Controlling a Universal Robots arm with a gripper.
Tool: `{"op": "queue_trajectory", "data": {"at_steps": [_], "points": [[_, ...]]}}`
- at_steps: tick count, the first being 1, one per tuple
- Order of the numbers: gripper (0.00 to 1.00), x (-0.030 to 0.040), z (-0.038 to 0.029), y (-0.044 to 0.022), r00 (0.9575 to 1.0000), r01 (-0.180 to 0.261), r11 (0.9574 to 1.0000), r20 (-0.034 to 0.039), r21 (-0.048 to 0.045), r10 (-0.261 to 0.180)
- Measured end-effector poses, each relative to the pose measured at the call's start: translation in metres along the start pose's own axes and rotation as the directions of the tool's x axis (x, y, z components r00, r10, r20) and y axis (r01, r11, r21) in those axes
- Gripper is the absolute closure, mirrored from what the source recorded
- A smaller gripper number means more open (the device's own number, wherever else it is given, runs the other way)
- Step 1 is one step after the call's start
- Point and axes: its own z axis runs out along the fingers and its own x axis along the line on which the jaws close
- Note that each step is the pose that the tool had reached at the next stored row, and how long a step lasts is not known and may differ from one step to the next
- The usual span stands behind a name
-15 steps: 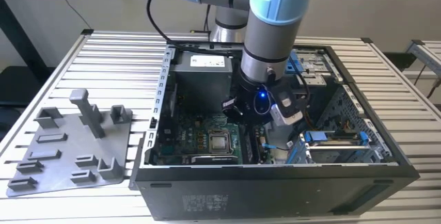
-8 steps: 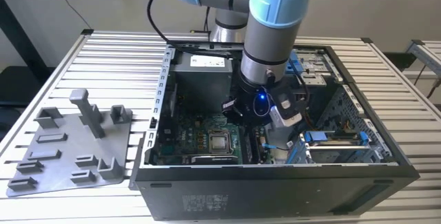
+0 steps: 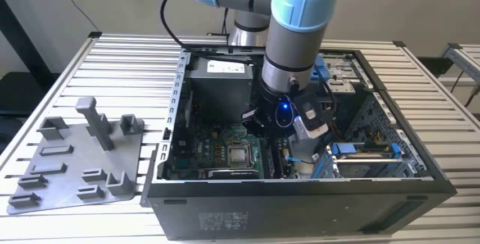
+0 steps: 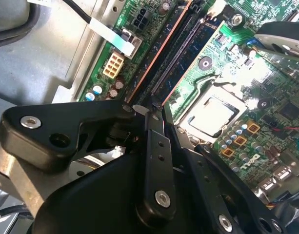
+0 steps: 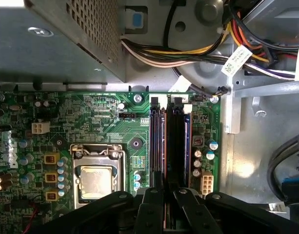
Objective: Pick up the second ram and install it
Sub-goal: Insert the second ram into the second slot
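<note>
**Layout.** On the exterior view's left, the grey fixture plate (image 3: 75,165) lies on the table (image 3: 135,58). It is outside the open computer case (image 3: 300,210) and well apart from the processor socket (image 3: 240,155). My arm (image 3: 289,47) reaches down into the case just beside that socket.

**Task item.** The second ram (image 5: 176,141) stands on edge in the memory slots just beside the socket. It lies between the socket and the white power connector (image 5: 206,183).

**Gripper.** My gripper (image 5: 169,191) is drawn in to a narrow gap over the near end of the board, and that end runs in between the jaws. I judge that it has the board by its two flat faces. The contact itself is hidden.

**Handling.** I judge the board to be:
- light, and stiff along its length
- thin enough to crack or twist if loaded off-square
- smooth-faced, so it could slip under a downward push

The long flat faces near the top edge are the place to hold it, clear of the contact edge. Any push should stay square to the slot.

**Views compared.**
- The exterior view places the case, plate and arm together, but my wrist covers the slots there.
- The first wrist view looks straight down on the board's top edge. It shows the board running parallel to the neighbouring slot, with the power supply (image 5: 56,39) beyond the socket.
- The second wrist view looks along the slots at a slant and shows a side face with chips, which the top-down picture cannot give.
</note>
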Motion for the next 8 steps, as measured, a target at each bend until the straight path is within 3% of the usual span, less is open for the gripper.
{"op": "queue_trajectory", "data": {"at_steps": [8], "points": [[0.86, 0.0000, 0.0023, 0.0001, 1.0000, 0.000, 1.0000, -0.0001, -0.0013, 0.000]]}}
